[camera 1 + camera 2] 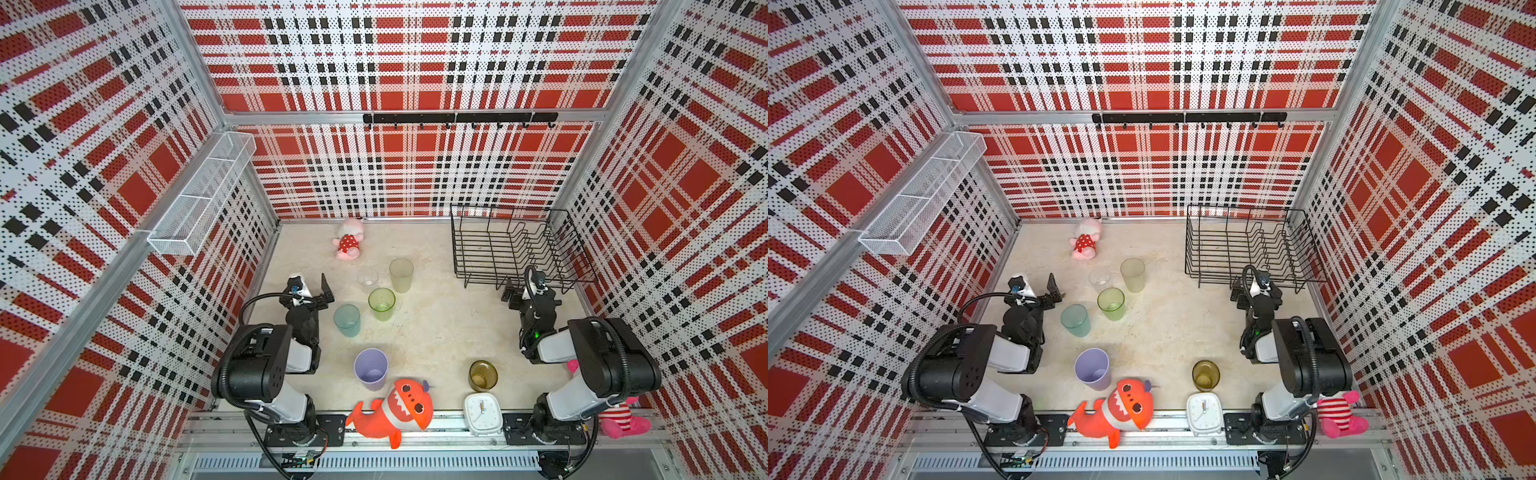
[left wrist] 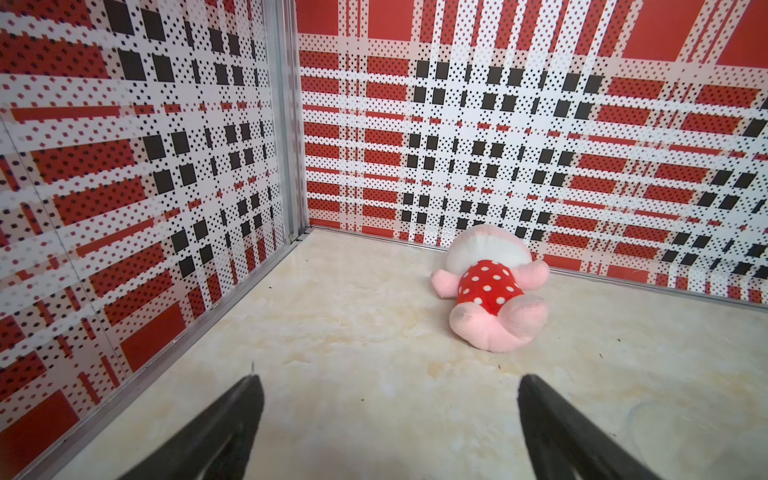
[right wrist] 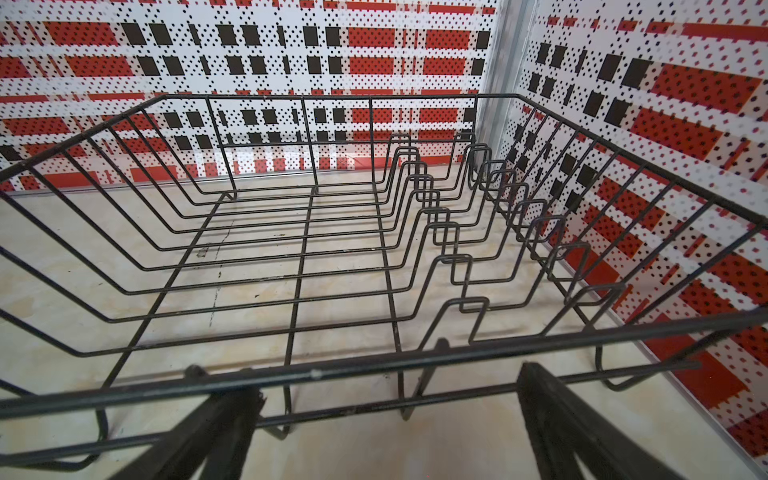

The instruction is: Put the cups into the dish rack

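Hovering wide open and empty, the left gripper [image 2: 390, 384] pointed low at the back corner. The right gripper [image 3: 390, 386], just as wide and bare, sat just before the rack [image 3: 316, 373]. Six cups [image 1: 381, 303] stood upright on the table [image 1: 436, 324], none racked: light, stiff, probably slick, the clear cup [image 1: 367, 277] fragile. Best pinched over one wall at the rim.

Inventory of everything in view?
clear cup: 1, see-through, centre
yellow-green cup: 1, frosted, centre
green cup: 1, translucent, centre
teal cup: 1, pale, centre-left
lilac cup: 1, opaque, front left
amber cup: 1, brownish, front right
dish rack: 1, black wire, far right corner, empty
doll: 1, pink, red dotted dress, far edge
shark toy: 1, orange, front edge
clock: 1, white, front edge
striped toy: 1, pink, front right corner
mesh shelf: 1, white, left wall
hook rail: 1, black, back wall
left pincer: 1, black, open, empty
right pincer: 1, black, open, facing rack
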